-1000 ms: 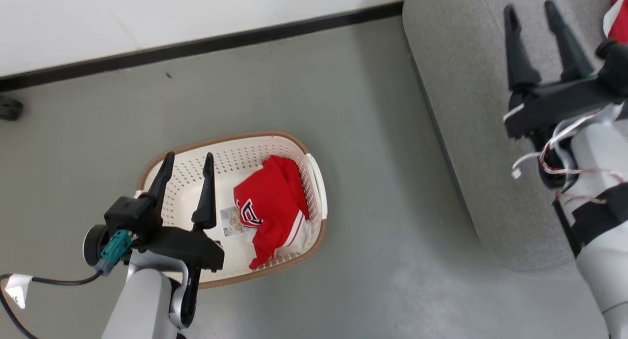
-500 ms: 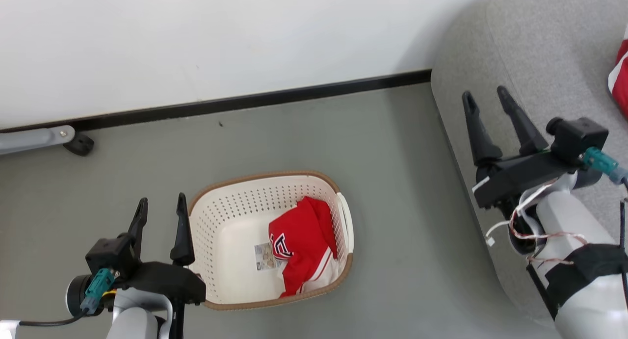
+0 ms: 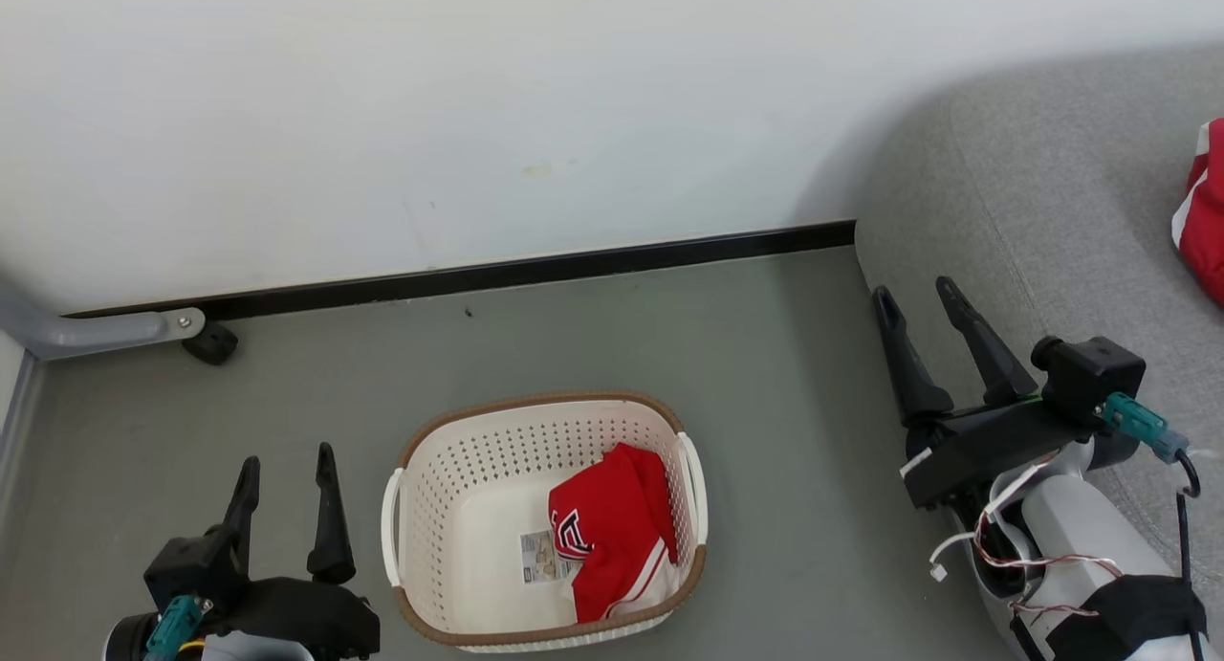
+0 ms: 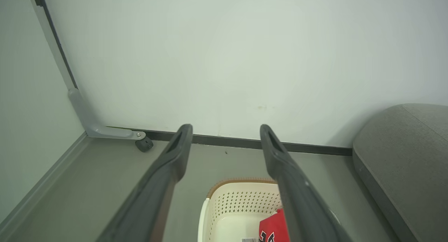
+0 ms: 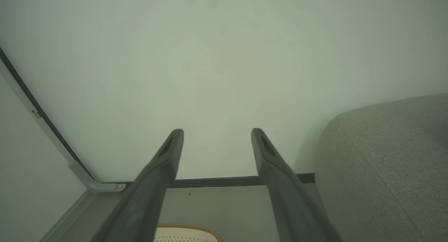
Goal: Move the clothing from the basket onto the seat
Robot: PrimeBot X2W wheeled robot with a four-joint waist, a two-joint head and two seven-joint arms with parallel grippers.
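A red garment (image 3: 614,529) with white stripes and dark lettering lies in the right half of the cream basket (image 3: 459,451) on the grey floor. Another red and white garment (image 3: 1203,211) rests on the grey seat (image 3: 1052,202) at the far right edge. My left gripper (image 3: 285,462) is open and empty, left of the basket and above the floor. Over the seat's left edge my right gripper (image 3: 916,290) is open and empty too. In the left wrist view the left gripper (image 4: 225,127) points at the wall, with the basket (image 4: 238,200) and garment (image 4: 274,228) low between its fingers.
A white wall (image 3: 478,116) with a black skirting strip (image 3: 535,271) runs behind the basket. A grey metal leg with a black caster (image 3: 210,341) stands at the far left. A label sticker (image 3: 540,556) lies on the basket bottom. The right wrist view shows the basket rim (image 5: 189,228) and the seat (image 5: 385,165).
The head camera has tilted up, showing more wall. Both grippers sit lower in the picture and stay open. The left gripper now stands left of the basket instead of over it.
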